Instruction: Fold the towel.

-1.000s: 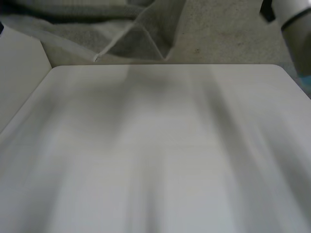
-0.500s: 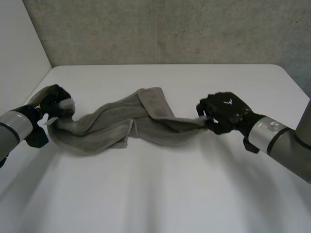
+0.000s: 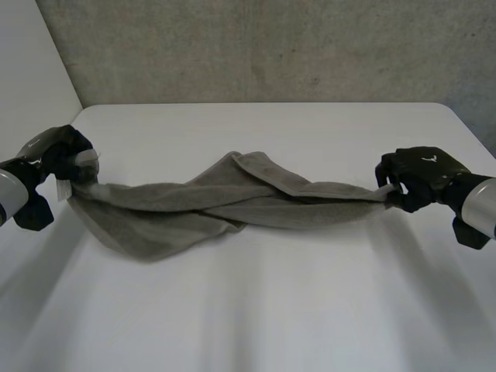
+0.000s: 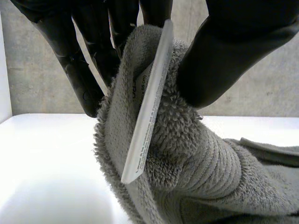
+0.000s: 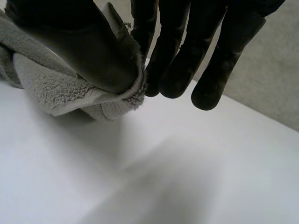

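Clamped in the left robot hand (image 3: 48, 159): one end of the towel (image 3: 232, 198), beside its white label (image 4: 148, 102). Pinched in the right robot hand (image 3: 418, 174): the opposite end, by a thin edge only. Could slip free there under any harder pull. Strung twisted between them, grey and ribbed, probably sagging onto the worktop (image 3: 271, 310) mid-span.

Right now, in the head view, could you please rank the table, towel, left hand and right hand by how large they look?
1. table
2. towel
3. left hand and right hand: these look about alike, each gripping one end of the towel, so I would not rank them.
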Tool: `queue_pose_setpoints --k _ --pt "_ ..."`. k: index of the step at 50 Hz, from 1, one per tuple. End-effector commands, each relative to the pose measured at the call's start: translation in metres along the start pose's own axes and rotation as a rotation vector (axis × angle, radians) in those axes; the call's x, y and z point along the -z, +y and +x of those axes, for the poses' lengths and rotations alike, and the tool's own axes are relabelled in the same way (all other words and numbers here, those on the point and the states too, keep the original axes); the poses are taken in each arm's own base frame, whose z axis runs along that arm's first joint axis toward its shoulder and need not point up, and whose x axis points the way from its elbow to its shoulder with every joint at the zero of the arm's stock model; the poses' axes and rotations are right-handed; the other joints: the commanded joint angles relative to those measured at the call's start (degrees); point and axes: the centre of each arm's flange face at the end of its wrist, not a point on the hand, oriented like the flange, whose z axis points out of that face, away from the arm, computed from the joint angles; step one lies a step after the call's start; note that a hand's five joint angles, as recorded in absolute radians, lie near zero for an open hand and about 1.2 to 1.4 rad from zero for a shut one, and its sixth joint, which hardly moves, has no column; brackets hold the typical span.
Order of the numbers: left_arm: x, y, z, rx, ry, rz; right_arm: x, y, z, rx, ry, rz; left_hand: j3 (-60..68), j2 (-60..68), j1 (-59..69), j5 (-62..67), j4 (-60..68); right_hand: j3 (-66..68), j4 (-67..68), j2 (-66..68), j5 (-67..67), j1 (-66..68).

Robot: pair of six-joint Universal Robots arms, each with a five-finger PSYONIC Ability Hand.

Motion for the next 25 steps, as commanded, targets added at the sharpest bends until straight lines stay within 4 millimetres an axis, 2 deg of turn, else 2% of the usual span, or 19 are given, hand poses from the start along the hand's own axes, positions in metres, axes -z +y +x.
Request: queue_pose_setpoints --k 1,7,9,10,12,13,14,15,17,20,23,24,25 --pt "-0.001 -0.001 0.002 0.047 0.007 0.004 0.010 -0.001 0.001 -0.028 0.002 -0.034 2.91 2.42 5.47 5.87 1.88 2.66 2.82 3.75 3.05 3.75" --pt "0.000 -0.004 0.006 0.072 0.013 -0.008 0.019 -0.017 0.003 -0.002 0.017 -0.001 2.91 2.42 5.47 5.87 1.88 2.66 2.82 3.75 3.05 3.75" --pt "0.003 -0.006 0.009 0.084 0.013 -0.020 0.033 -0.036 0.015 0.013 0.068 0.040 2.91 2.42 5.47 5.87 1.88 2.66 2.82 3.75 3.05 3.75" --pt "0.007 -0.012 0.012 0.090 0.012 -0.022 0.033 -0.036 0.015 0.013 0.068 0.040 2.91 2.42 5.47 5.87 1.88 2.66 2.82 3.75 3.05 3.75" --pt "0.012 -0.019 0.016 0.093 0.017 -0.022 0.048 -0.060 0.025 0.038 0.113 0.092 2.91 2.42 5.47 5.87 1.88 2.66 2.82 3.75 3.05 3.75" --pt "0.012 -0.019 0.016 0.093 0.017 -0.022 0.049 -0.060 0.025 0.038 0.113 0.093 2.91 2.42 5.47 5.87 1.88 2.66 2.82 3.75 3.05 3.75" --pt "0.018 -0.027 0.021 0.092 0.031 -0.022 0.053 -0.071 0.027 0.053 0.120 0.118 2.91 2.42 5.47 5.87 1.88 2.66 2.82 3.75 3.05 3.75" --pt "0.021 -0.036 0.026 0.088 0.058 -0.012 0.054 -0.071 0.027 0.053 0.120 0.119 2.91 2.42 5.47 5.87 1.88 2.66 2.82 3.75 3.05 3.75" --pt "0.023 -0.044 0.030 0.086 0.080 0.003 0.059 -0.090 0.030 0.071 0.120 0.164 2.91 2.42 5.47 5.87 1.88 2.66 2.82 3.75 3.05 3.75" --pt "0.021 -0.056 0.032 0.092 0.096 0.035 0.059 -0.100 0.030 0.063 0.117 0.195 2.91 2.42 5.47 5.87 1.88 2.66 2.82 3.75 3.05 3.75" --pt "0.015 -0.068 0.031 0.111 0.108 0.067 0.058 -0.101 0.032 0.054 0.119 0.198 2.91 2.42 5.47 5.87 1.88 2.66 2.82 3.75 3.05 3.75" --pt "0.015 -0.068 0.031 0.111 0.108 0.067 0.053 -0.097 0.034 0.037 0.111 0.187 2.91 2.42 5.47 5.87 1.88 2.66 2.82 3.75 3.05 3.75" --pt "0.006 -0.068 0.026 0.128 0.109 0.068 0.045 -0.090 0.037 0.019 0.103 0.167 2.91 2.42 5.47 5.87 1.88 2.66 2.82 3.75 3.05 3.75"
